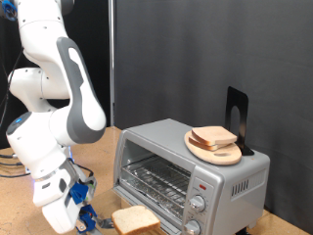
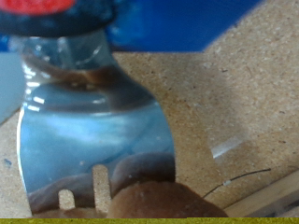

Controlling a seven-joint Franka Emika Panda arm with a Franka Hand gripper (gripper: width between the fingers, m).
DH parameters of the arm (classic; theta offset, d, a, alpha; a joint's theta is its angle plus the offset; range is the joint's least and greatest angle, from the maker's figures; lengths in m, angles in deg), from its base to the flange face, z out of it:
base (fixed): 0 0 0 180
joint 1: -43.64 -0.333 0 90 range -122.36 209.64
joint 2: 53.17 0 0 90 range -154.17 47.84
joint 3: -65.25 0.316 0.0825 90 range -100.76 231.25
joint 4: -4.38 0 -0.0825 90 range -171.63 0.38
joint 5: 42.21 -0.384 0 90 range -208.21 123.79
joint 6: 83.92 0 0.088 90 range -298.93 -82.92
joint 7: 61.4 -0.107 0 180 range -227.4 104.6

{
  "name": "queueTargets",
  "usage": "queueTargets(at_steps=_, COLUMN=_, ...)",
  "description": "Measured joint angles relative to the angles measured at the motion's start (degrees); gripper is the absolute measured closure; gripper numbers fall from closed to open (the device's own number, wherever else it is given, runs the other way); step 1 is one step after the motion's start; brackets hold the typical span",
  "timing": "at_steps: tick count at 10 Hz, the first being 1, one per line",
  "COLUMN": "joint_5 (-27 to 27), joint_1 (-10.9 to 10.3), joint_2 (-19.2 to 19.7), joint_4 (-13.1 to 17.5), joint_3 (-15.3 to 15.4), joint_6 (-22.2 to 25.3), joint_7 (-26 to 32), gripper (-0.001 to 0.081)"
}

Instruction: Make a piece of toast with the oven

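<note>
The silver toaster oven (image 1: 186, 176) stands on the wooden table at the exterior view's right, its wire rack (image 1: 156, 181) showing through the front. A pale bread slice with a tan crust (image 1: 135, 220) rests on a metal spatula held in my gripper, in front of the oven. My gripper (image 1: 90, 219) is above the table, just left of that slice. The wrist view is blurred: a shiny reflective surface (image 2: 93, 131), chipboard (image 2: 234, 84), and a brown rounded edge (image 2: 149, 201).
A round wooden plate (image 1: 213, 149) with other bread slices (image 1: 213, 137) sits on top of the oven, with a black stand (image 1: 237, 113) behind it. A dark curtain hangs at the back. The arm's white body (image 1: 54, 108) fills the left side.
</note>
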Motion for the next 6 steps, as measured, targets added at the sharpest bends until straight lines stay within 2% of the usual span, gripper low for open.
queueTargets(at_steps=3, joint_5=1.1, joint_1=1.9, joint_2=-2.7, joint_4=0.1, joint_3=-1.0, joint_6=6.8, joint_7=-0.3, gripper=0.0364)
queueTargets(at_steps=6, joint_5=9.4, joint_1=2.9, joint_2=-7.0, joint_4=0.3, joint_3=-3.5, joint_6=14.8, joint_7=-4.3, gripper=0.0364)
